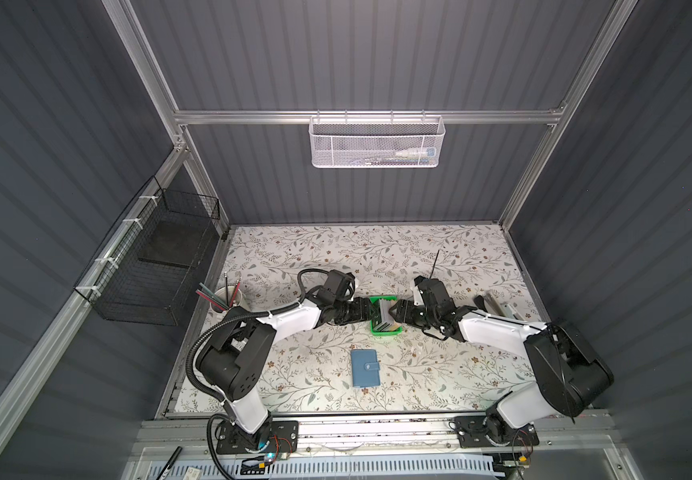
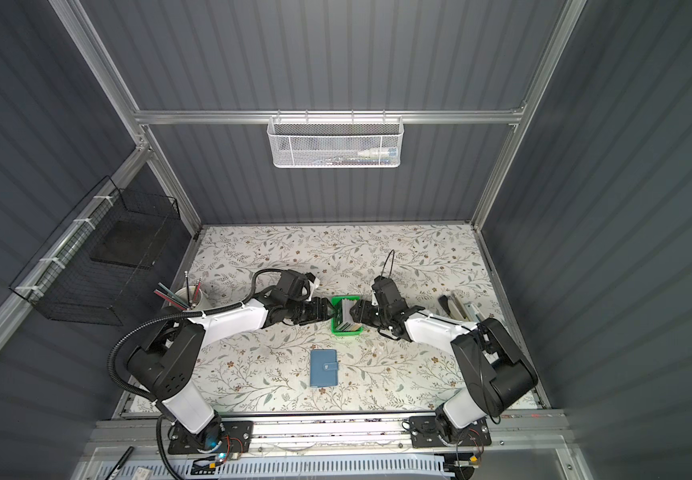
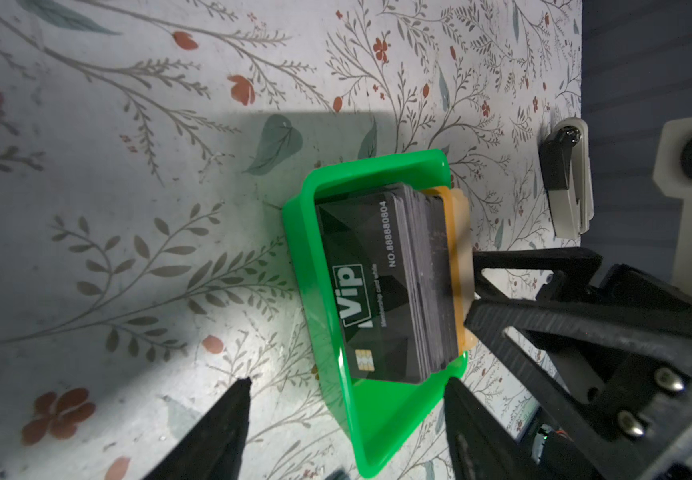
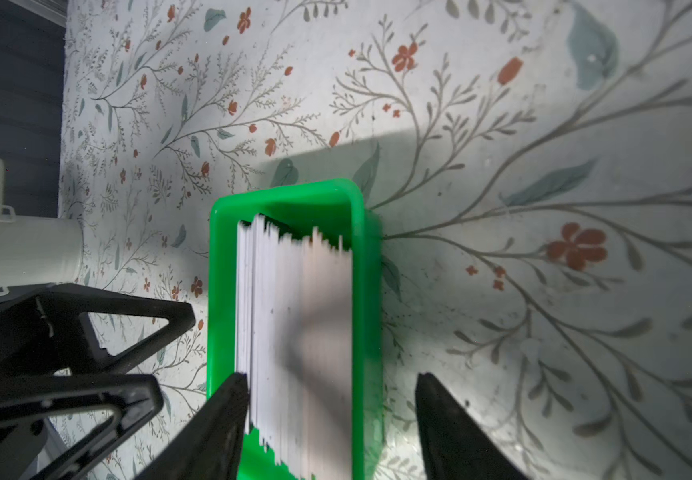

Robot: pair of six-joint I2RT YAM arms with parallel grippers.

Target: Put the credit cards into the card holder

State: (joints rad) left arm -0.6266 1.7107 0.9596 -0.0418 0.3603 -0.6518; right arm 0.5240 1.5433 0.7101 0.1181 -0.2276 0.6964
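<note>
Two hands: facing each other across the green tray (image 3: 377, 440).
Left hand (image 3: 350, 380): spread wide, straddling one tray end, holding nothing.
Right hand (image 4: 331, 376): spread, one fingertip (image 4: 238, 384) touching the credit cards (image 4: 294, 311), the other outside the tray wall.
Credit cards: stacked on edge inside the tray.
Card holder (image 1: 365, 368): closed, flat on the counter (image 1: 439, 249), apart from the tray.

White arms (image 1: 294, 320), black triangular fingers (image 3: 219, 432)
</note>
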